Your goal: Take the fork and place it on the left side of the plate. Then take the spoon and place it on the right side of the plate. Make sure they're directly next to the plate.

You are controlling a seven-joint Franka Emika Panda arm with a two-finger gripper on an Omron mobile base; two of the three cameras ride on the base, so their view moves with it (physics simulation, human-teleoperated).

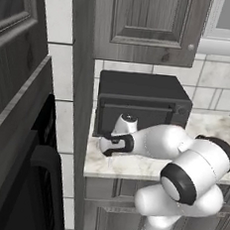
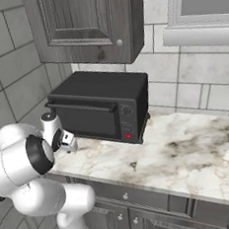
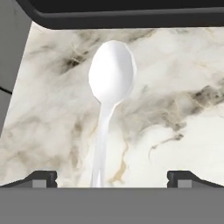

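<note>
Marble countertop point(image 1: 132, 164), pale with brown veining, runs under the left base view; a black toaster oven point(image 1: 140, 105) sits on it against the tiled wall, below a grey wood upper cabinet point(image 1: 145, 25). White arm folds in from lower right, elbow big in front, forearm stretching left so the hand sits low over the counter's front-left corner, right in front of the oven door. Gripper point(image 1: 109, 158) points down at the counter there; fingers too small and hidden by the wrist to read from this side. Tall dark cabinet front fills the left edge. Right base view: same toaster oven point(image 2: 102, 107) seen from the other side, red light on its control panel, marble counter point(image 2: 179, 150) stretching right under a window sill point(image 2: 198, 34). Arm rises lower left, hand with gripper point(image 2: 70, 145) hanging over the counter's left end, just in front of the oven's lower left corner; jaw spacing hard to judge here too. Hand view: spoon point(image 3: 109, 98) lies flat on the marble directly below, pale silvery-white, oval bowl toward the top of the view near the oven's dark bottom edge, thin handle running down to bottom centre. Two dark fingertips point(image 3: 41, 178) sit at far left and far right of the bottom edge, spread wide apart, handle between them, nothing pinched, neither tip touching the spoon.
</note>
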